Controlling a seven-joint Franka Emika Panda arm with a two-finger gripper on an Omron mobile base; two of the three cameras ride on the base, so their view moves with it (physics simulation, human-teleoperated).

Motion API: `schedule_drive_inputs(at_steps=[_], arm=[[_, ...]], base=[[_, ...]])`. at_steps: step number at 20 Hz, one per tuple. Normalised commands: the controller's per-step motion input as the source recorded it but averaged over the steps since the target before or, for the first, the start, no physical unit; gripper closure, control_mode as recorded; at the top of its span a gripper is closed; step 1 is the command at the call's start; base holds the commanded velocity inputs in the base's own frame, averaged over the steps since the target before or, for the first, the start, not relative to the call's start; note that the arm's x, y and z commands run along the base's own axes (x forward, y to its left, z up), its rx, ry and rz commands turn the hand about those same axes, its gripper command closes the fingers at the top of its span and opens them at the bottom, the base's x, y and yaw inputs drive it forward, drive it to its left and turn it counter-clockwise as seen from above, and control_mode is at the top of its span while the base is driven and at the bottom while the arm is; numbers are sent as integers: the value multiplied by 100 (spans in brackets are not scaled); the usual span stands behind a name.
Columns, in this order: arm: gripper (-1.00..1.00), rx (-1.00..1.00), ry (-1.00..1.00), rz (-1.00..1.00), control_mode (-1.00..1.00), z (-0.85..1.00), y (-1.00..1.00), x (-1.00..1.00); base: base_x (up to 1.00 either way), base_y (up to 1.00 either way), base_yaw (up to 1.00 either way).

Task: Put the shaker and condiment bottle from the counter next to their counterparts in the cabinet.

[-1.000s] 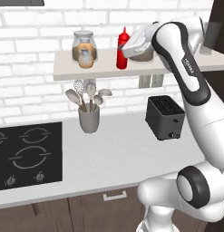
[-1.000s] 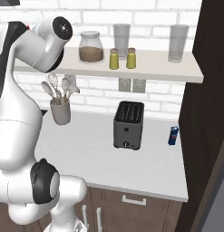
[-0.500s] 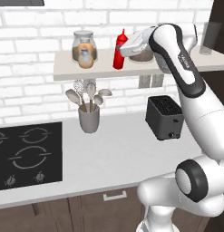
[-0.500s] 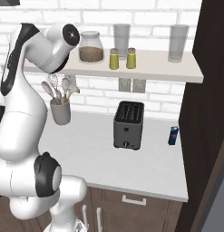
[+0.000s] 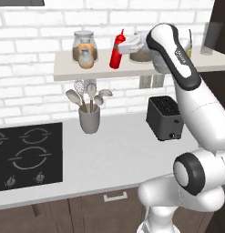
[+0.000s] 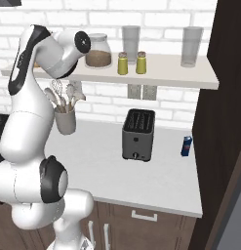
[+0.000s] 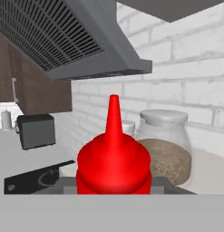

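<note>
The gripper [image 5: 124, 48] looks closed on the red bottle [image 5: 116, 49], holding it upright on the shelf [image 5: 63, 70] just right of the orange bottle [image 5: 86, 57], likely to set it beside that counterpart.

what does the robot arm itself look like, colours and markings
A glossy white arm of rounded tubular segments with dark grey-black joint bands and round joint caps. Small dark lettering runs along the upper link. It ends in a pale grey-white gripper. No loose cables are visible.
</note>
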Motion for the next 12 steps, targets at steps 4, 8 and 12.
schedule_drive_inputs(at_steps=[4,8,12], arm=[[100,0,-1,0,-100,0,0,10],[100,-3,-6,0,-100,0,0,2],[100,-9,-15,0,-100,0,2,0]], base=[[0,0,0],[0,0,0],[0,0,0]])
